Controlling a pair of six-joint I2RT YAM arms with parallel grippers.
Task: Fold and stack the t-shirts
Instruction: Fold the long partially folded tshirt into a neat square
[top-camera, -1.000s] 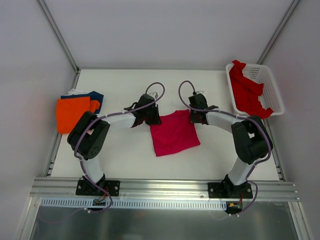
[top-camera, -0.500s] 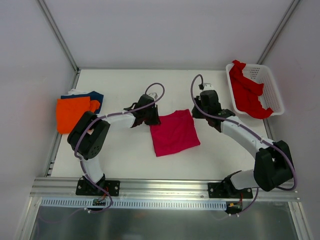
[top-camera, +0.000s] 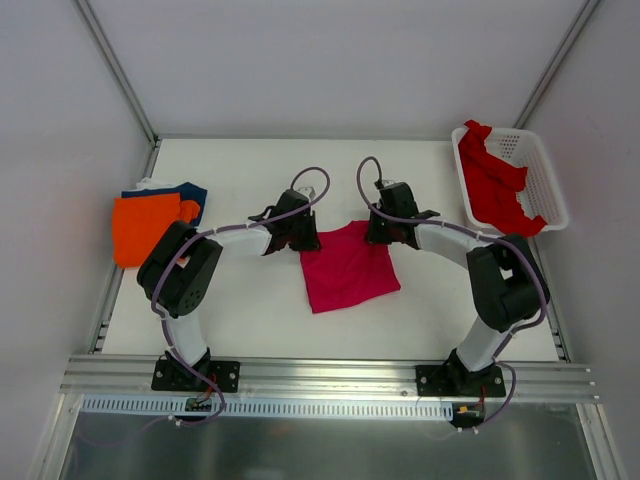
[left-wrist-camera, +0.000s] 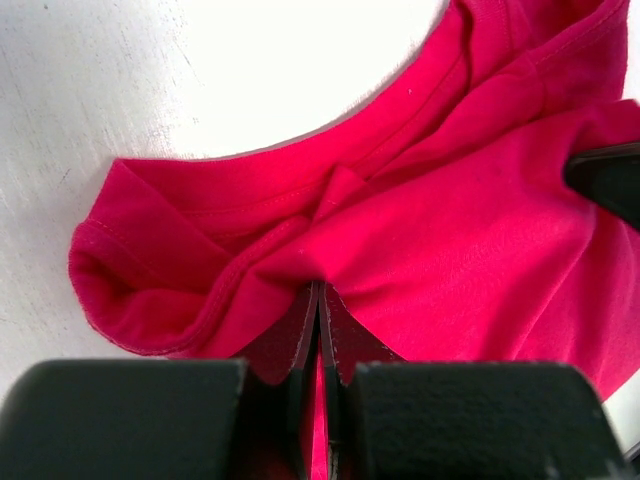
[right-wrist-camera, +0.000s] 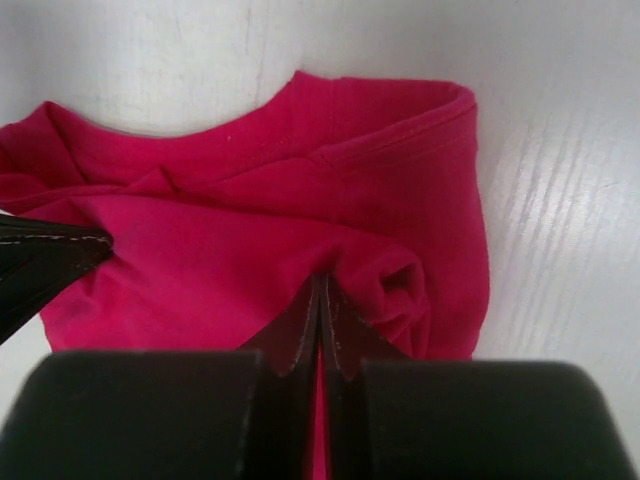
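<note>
The matte white table (top-camera: 250, 310) has a faint wood-like grain in the wrist views. At its far right corner stands a rectangular white plastic lattice basket (top-camera: 545, 165), and a bright red t-shirt (top-camera: 492, 185) lies crumpled in it, one end spilling over the rim. In the middle of the table the magenta t-shirt (top-camera: 348, 268) lies as a soft, roughly square fold, slightly skewed, with its ribbed neckline and stitched hems bunched along the far edge. At the left edge an orange t-shirt (top-camera: 145, 228) is folded into a flat rectangle. It partly covers a navy t-shirt (top-camera: 192, 190) folded beneath it. The left gripper (left-wrist-camera: 318, 295) pinches the far left corner of the magenta cloth, its black fingers pressed together on a puckered ridge. The right gripper (right-wrist-camera: 320, 290) clamps the far right corner the same way, where the fabric rolls into a small curl.
</note>
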